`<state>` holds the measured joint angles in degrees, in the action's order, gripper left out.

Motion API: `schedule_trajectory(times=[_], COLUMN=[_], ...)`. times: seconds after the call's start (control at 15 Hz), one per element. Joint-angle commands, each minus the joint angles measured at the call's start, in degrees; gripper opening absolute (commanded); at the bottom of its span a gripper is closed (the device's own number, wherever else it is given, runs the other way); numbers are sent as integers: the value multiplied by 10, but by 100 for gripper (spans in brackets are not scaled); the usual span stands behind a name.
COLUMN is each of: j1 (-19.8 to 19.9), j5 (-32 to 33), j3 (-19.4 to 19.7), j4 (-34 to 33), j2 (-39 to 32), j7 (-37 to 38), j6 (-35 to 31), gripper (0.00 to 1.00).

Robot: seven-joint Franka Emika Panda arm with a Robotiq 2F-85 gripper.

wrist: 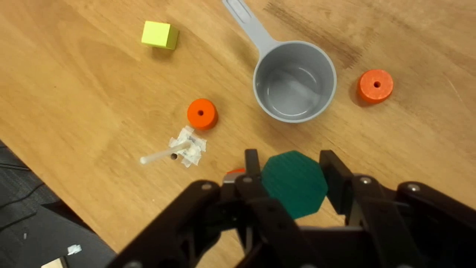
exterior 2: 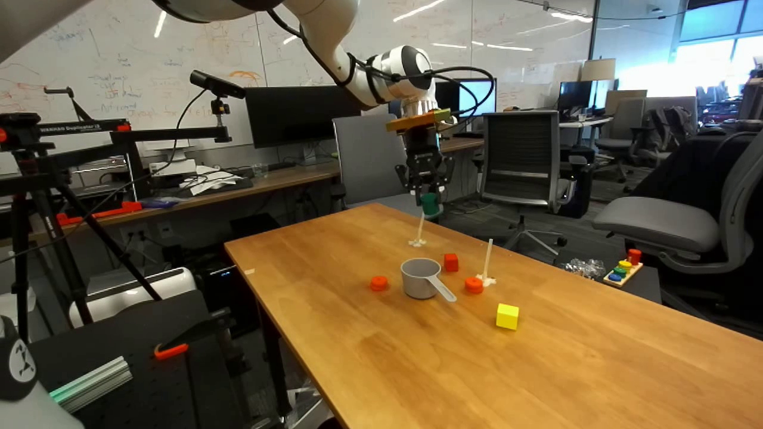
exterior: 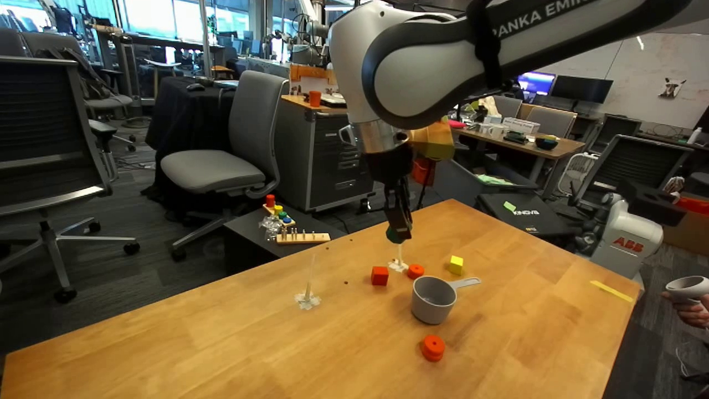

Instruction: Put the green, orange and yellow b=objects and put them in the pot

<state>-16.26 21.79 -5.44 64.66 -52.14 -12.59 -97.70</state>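
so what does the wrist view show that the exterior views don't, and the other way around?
Only the wrist view: the octagonal top face of the green block and the full inner floor of the grey measuring cup.

Only the exterior views: a second peg, the Franka arm, the red cube in full (at most a sliver in the wrist view), and, in an exterior view, a person's hand.

Shared: the gripper holding the green block, the yellow cube, the orange cylinder beside the taped-down peg, and another orange cylinder.
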Motion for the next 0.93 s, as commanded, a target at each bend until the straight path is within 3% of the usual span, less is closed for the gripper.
schedule_trajectory(times=[0.0, 0.47, 0.87], j1=[11, 38, 51], j5=[-9, -31, -46], j3=[2, 6, 4], j4=[72, 162, 200], j2=[47, 78, 80], j7=[38, 80, 86], j6=[-14, -35, -54], gripper=[20, 20, 20])
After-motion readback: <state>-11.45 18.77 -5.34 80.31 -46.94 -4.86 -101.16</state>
